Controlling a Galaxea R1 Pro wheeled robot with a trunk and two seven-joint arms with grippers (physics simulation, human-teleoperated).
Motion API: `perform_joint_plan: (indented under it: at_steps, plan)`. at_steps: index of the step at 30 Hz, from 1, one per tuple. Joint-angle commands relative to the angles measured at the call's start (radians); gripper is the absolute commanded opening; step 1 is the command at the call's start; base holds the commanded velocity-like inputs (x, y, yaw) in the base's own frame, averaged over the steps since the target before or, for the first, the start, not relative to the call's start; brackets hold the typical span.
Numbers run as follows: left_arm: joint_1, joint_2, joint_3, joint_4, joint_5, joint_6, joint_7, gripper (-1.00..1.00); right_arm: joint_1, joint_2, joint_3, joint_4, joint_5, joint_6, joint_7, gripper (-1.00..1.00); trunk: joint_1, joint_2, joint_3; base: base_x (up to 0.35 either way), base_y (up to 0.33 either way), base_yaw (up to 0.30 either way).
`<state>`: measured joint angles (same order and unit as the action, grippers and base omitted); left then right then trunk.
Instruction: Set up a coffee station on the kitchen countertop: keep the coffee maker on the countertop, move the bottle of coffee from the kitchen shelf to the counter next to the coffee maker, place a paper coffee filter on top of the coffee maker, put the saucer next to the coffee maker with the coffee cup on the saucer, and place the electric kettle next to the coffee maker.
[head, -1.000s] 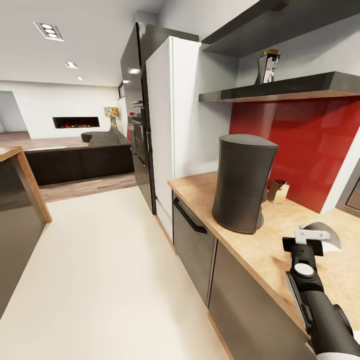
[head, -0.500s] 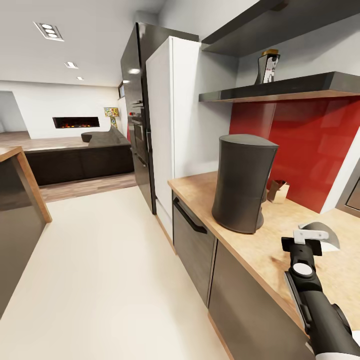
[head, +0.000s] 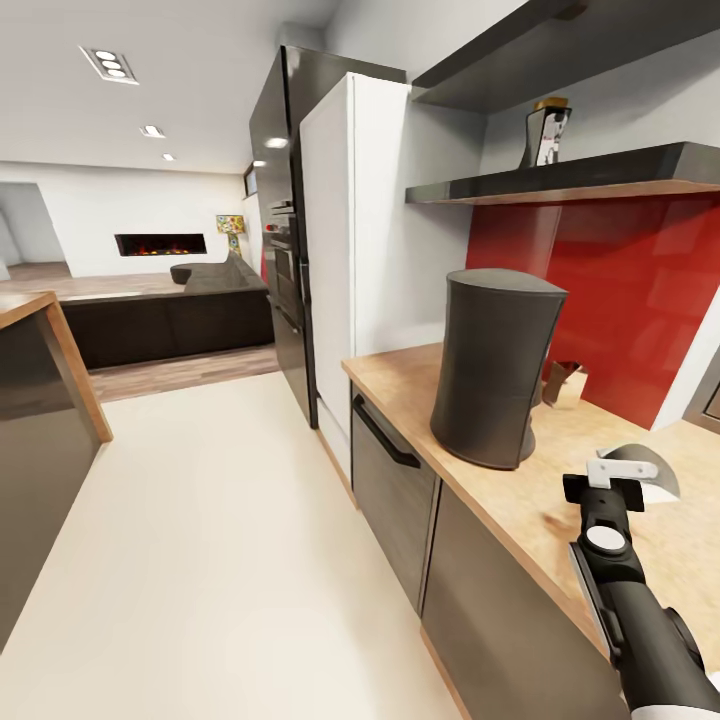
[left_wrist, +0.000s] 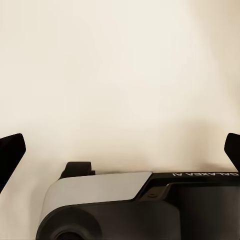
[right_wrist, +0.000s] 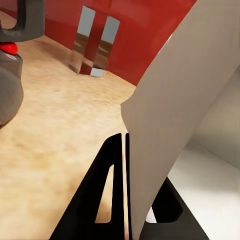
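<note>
The head camera has swung slightly, shifting the whole scene, while the right end effector (head: 622, 472) stays pinched on the paper coffee filter (head: 640, 470) above the surface (head: 520, 490), apparently carrying it toward the coffee maker (head: 495, 365) top.
</note>
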<state>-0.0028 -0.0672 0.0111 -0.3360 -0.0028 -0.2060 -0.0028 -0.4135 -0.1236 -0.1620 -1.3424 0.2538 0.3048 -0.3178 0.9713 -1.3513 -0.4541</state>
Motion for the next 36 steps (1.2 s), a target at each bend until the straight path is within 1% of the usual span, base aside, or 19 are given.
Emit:
perform_joint_plan:
  at_steps: [1,7,11,13,17,21,25,30,33,36]
  plan:
    - [0.0,0.0,0.001,0.0,0.0,-0.003,0.0,1.0,0.0,0.0,0.001,-0.001,0.009,0.008,-0.001,-1.0,0.0,-0.001,-0.001,0.0,0.0,0.024]
    - [0.0,0.0,0.001,0.0,0.0,-0.003,0.0,1.0,-0.001,0.0,0.001,-0.001,0.009,0.008,-0.001,-1.0,0.0,-0.001,-0.001,0.0,0.0,0.008]
    - [0.0,0.0,0.001,0.0,0.0,-0.003,0.0,1.0,0.0,0.0,0.001,-0.002,0.009,0.008,-0.001,-1.0,-0.015,0.027,0.012,0.0,0.0,0.001]
    - [0.0,0.0,0.001,0.0,0.0,-0.003,0.0,1.0,0.0,0.0,0.001,-0.002,0.009,0.008,-0.001,-1.0,-0.015,0.027,0.012,0.0,0.0,0.0]
    - [0.0,0.0,0.001,0.0,0.0,-0.003,0.0,1.0,0.0,0.0,0.001,-0.003,0.009,0.008,-0.001,-1.0,-0.031,0.055,0.024,0.0,0.0,0.0]
    - [0.0,0.0,0.001,0.0,0.0,-0.003,0.0,1.0,0.0,0.0,0.002,-0.003,0.009,0.008,-0.001,-1.0,-0.031,0.055,0.024,0.0,0.0,0.0]
    - [0.0,0.0,0.001,0.0,0.0,-0.003,0.0,1.0,0.0,0.0,0.002,-0.004,0.009,0.008,-0.001,-1.0,-0.046,0.083,0.037,0.0,0.0,0.0]
    - [0.0,0.0,0.001,0.0,0.0,-0.003,0.0,1.0,0.0,0.0,0.002,-0.004,0.009,0.008,-0.001,-1.0,-0.046,0.083,0.037,0.0,0.0,0.0]
    - [0.0,0.0,0.001,0.0,0.0,-0.003,0.0,1.0,0.0,0.001,0.002,-0.004,0.009,0.008,-0.001,-1.0,-0.058,0.104,0.046,0.0,0.0,0.0]
    - [-0.001,0.0,0.001,0.0,0.0,-0.003,0.0,1.0,0.0,0.0,0.002,-0.004,0.009,0.008,-0.001,-1.0,-0.058,0.104,0.046,0.0,0.0,0.0]
